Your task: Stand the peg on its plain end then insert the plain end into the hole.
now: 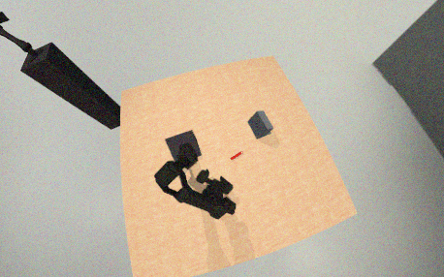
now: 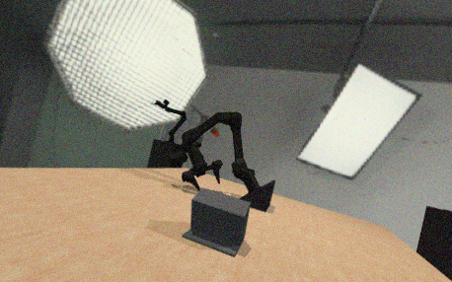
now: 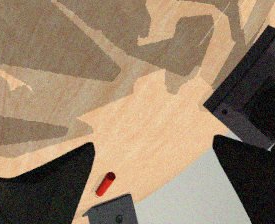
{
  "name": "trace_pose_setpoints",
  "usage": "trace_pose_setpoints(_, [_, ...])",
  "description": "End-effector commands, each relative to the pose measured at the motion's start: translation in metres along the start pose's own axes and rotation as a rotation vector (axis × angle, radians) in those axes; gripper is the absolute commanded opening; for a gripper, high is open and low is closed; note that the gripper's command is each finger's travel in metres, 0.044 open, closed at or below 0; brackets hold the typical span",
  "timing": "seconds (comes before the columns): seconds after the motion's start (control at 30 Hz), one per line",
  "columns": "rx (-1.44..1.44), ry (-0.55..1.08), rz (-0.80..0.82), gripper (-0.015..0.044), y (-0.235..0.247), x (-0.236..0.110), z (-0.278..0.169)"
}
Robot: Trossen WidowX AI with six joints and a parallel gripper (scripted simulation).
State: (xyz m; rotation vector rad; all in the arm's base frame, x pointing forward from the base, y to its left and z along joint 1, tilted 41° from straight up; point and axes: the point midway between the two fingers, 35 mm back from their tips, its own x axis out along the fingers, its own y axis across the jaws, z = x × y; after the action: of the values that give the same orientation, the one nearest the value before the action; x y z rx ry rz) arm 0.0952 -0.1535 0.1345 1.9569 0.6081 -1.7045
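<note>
The red peg [image 1: 236, 155] [image 3: 105, 184] lies flat on the tan table [image 1: 291, 203] [image 3: 161, 116], between the robot's base [image 1: 181, 141] and the panel. Its white band does not show. The grey sloped panel [image 1: 260, 124] [image 2: 219, 219] [image 3: 113, 219] stands beyond the peg, and its hole [image 3: 119, 217] shows in the wrist view. My gripper [image 1: 218, 200] [image 2: 204, 178] [image 3: 153, 145] is open and empty. It hangs a little above the table, well to the side of the peg and apart from it. In the exterior view the peg does not show.
The robot's base block [image 2: 261, 196] [image 3: 254, 99] stands near the middle of the table. Dark camera stands [image 1: 68, 84] [image 2: 446, 237] are off the table. The table edge [image 3: 181, 185] runs just behind the panel.
</note>
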Motion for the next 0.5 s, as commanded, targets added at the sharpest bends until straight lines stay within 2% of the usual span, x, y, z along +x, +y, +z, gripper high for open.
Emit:
trace_pose_setpoints(0.0, [-0.139,-0.039,-0.016,0.0440,0.007,0.001,-0.005])
trace_pose_setpoints(0.47, [-0.571,-0.150,-0.095,0.0440,0.022,0.011,-0.025])
